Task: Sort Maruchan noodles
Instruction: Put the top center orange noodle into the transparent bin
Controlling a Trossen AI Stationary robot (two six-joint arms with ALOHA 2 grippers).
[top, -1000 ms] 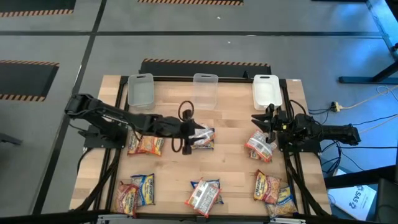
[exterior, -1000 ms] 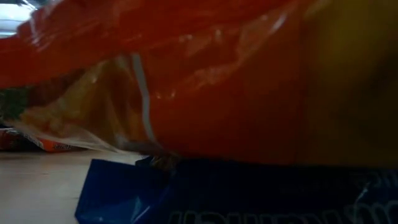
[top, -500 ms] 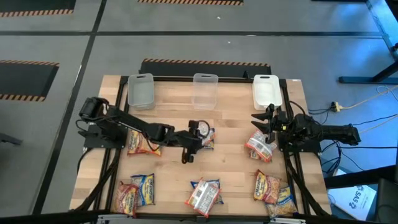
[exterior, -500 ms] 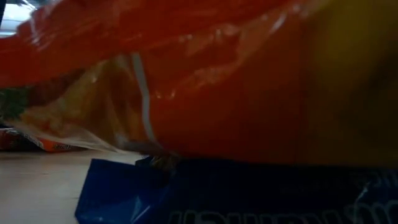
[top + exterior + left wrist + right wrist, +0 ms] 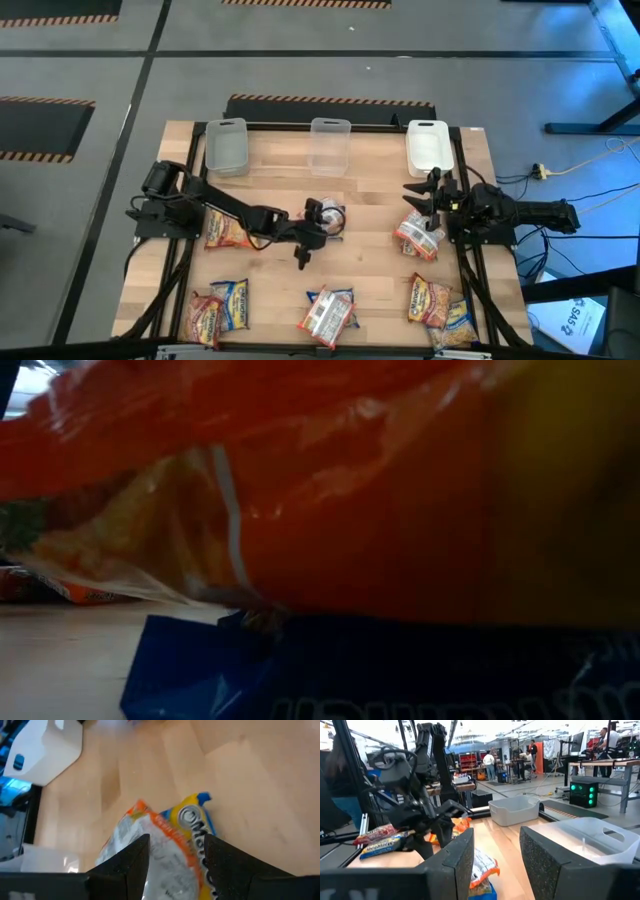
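Wooden surface [image 5: 370, 250] carries 3 bins along its 12 o'clock edge: clear bins [image 5: 226, 146] and [image 5: 330, 145], white bin [image 5: 428, 143]. Left pincer [image 5: 172, 855] sits at centre, fingers spread over an orange packet [image 5: 150, 845] lying on a blue-yellow packet [image 5: 197, 817]. Right pincer [image 5: 425, 200] hovers at 3 o'clock, fingers spread, above another packet [image 5: 418, 238]. More Maruchan noodles [image 5: 325, 312] lie along 6 o'clock.
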